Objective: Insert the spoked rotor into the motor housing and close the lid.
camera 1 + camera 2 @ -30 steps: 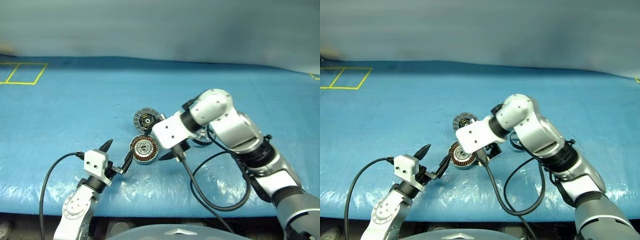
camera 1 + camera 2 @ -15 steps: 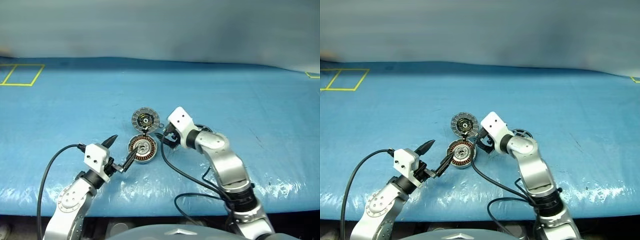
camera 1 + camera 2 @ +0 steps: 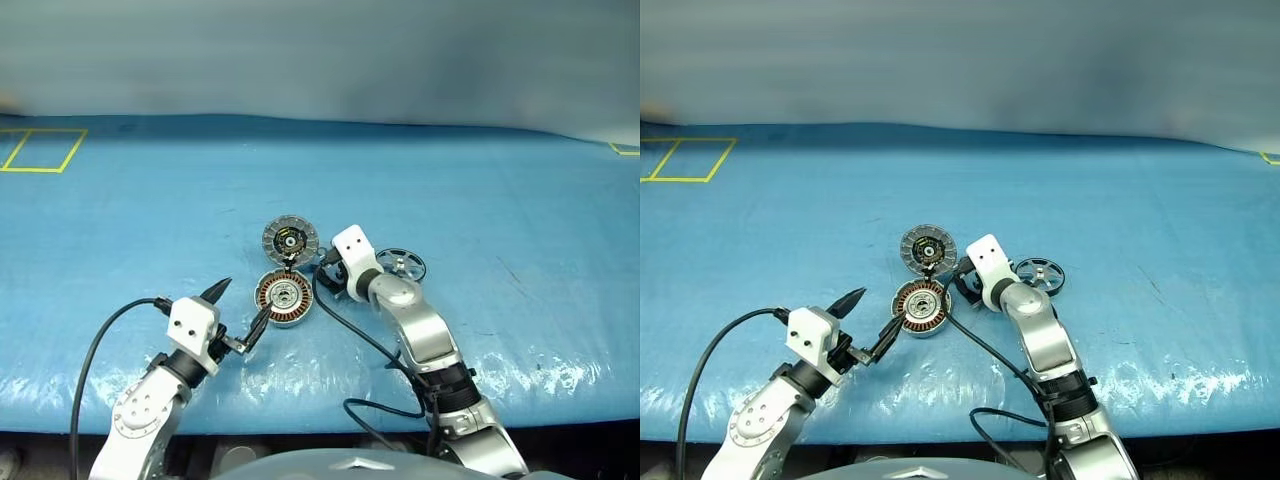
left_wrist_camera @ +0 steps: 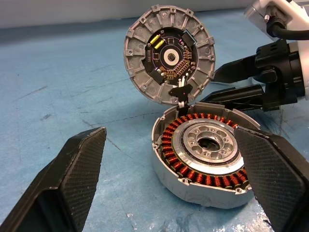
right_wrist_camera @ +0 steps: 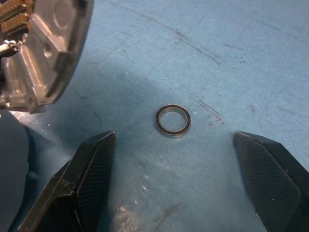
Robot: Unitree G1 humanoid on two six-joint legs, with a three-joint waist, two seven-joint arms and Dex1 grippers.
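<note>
Blue sheeting is covering the tabletop (image 3: pixel 120 220), and the motor housing (image 3: pixel 284 298) is being seen near its middle, copper windings showing. The lid (image 3: pixel 290 240) is lying just behind it, toward the far edge, apparently joined to it by a short wire. The spoked rotor (image 3: pixel 401 266) is resting to the right, apart from both. The left gripper (image 3: pixel 238 308) is being held released, fingers spread beside the housing. The right gripper (image 5: pixel 176 186) is likewise spread wide, grasping nothing, over a small loose ring (image 5: pixel 173 120).
</note>
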